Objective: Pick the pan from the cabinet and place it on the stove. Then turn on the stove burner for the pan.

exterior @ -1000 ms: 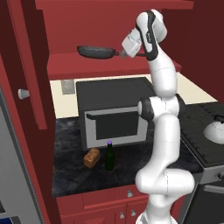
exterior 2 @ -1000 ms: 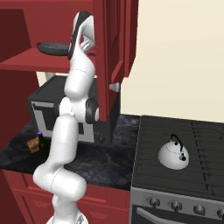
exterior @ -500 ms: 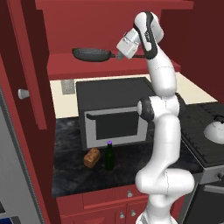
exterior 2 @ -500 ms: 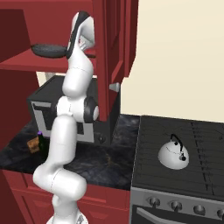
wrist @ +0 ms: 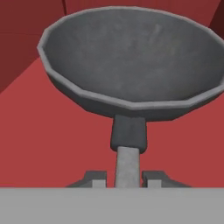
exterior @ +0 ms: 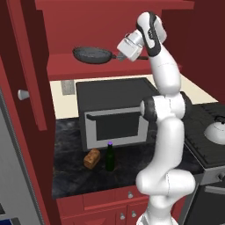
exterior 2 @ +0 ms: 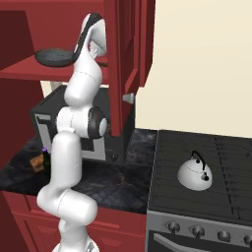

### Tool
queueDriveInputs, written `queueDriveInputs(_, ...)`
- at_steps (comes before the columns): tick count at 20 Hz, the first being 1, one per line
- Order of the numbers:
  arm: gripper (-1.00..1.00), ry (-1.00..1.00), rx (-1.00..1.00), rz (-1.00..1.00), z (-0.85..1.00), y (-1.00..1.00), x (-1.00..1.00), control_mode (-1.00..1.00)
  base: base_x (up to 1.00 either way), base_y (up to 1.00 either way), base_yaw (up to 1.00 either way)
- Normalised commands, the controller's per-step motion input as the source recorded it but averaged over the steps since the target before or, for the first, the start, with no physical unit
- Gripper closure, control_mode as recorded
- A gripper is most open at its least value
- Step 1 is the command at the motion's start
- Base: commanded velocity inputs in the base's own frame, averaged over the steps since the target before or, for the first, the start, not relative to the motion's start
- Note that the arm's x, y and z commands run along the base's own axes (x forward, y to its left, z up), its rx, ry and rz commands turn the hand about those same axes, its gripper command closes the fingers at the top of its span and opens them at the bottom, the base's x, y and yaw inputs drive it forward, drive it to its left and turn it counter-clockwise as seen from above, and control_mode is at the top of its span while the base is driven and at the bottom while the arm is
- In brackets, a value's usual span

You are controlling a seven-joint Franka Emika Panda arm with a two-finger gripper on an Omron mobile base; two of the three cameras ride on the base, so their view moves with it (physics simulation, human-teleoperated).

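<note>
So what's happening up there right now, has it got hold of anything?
Gripper shut on the pan handle. Pan lifted just above the cabinet shelf. Kettle sits on the stove.

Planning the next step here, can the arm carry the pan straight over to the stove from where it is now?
Probably not straight across. The tool is shut on the pan handle over the cabinet shelf, but the open cabinet door stands between it and the stove, where a kettle also sits.
</note>
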Motion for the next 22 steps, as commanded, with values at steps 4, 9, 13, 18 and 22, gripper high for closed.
queueDriveInputs(4,1.00,-0.12,0.05,-0.03,-0.39,0.16,-0.66,-1.00,0.00,0.00,0.00)
queueDriveInputs(9,1.00,-0.11,0.03,-0.05,-0.27,0.10,-0.82,-1.00,0.00,0.00,0.00)
queueDriveInputs(13,1.00,-0.07,0.00,-0.08,-0.15,0.05,-0.93,-1.00,0.00,0.00,0.00)
queueDriveInputs(18,1.00,-0.06,0.00,-0.10,-0.16,0.06,-0.93,-1.00,0.00,0.00,0.00)
queueDriveInputs(22,1.00,-0.06,0.00,-0.10,-0.16,0.07,-0.89,-1.00,0.00,0.00,0.00)
